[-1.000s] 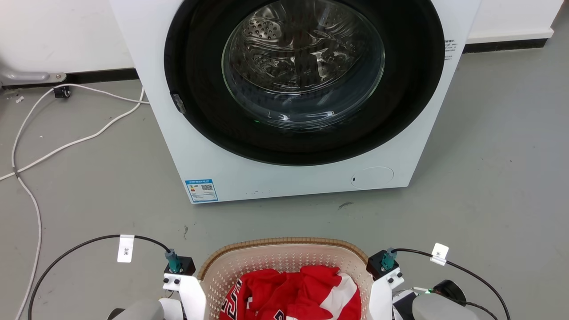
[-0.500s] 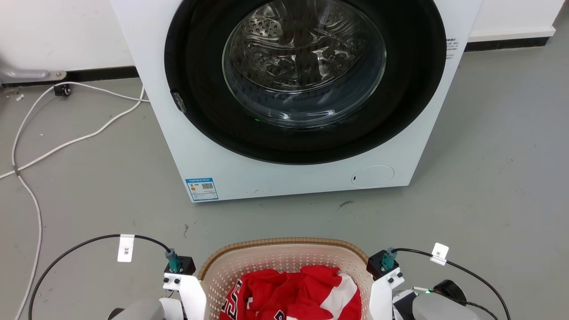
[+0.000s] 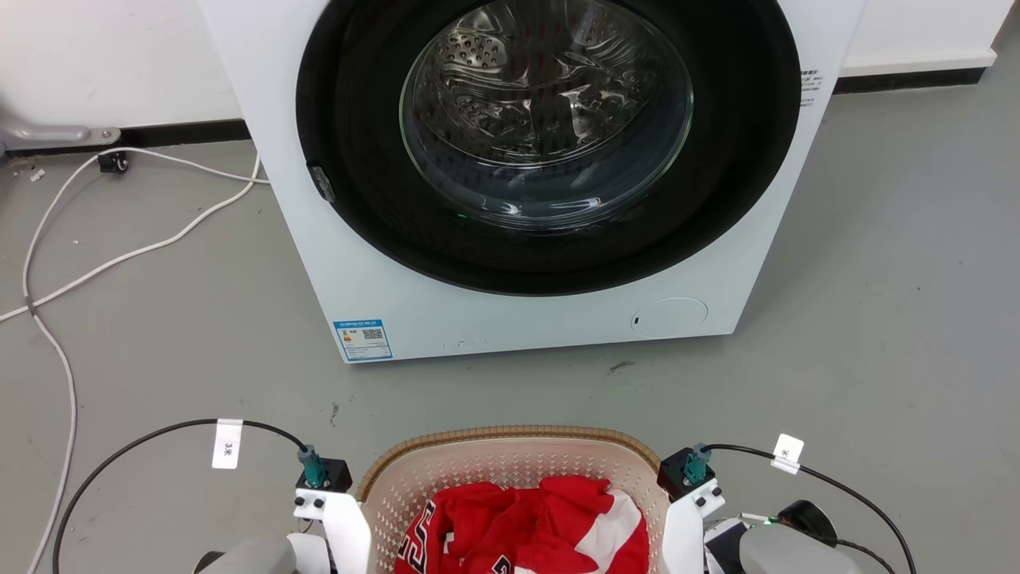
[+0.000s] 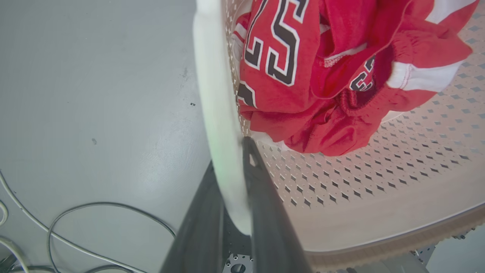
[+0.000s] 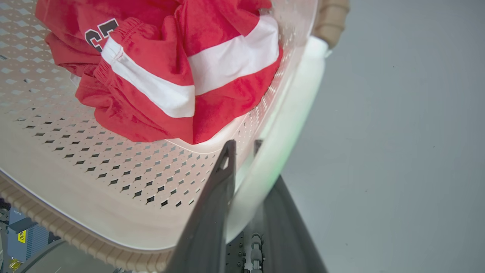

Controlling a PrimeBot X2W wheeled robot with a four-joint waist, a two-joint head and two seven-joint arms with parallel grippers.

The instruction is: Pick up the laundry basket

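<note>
The laundry basket (image 3: 494,435) is sitting between the two tools, holding a red jersey (image 3: 526,526). The left tool (image 4: 231,154) is pinching the left handle (image 4: 214,87) between its fingers, and the right tool (image 5: 243,143) is clamping the right handle (image 5: 299,94) likewise. The grasping seems done; lifting is probably coming next, calling for both arms rising evenly.

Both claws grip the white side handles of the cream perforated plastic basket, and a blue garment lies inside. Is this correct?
Only the colour is wrong: the crumpled garment is red with white stripes, as the left wrist view shows. The left claw and right claw do grip the white side handles of the cream perforated plastic basket.
</note>
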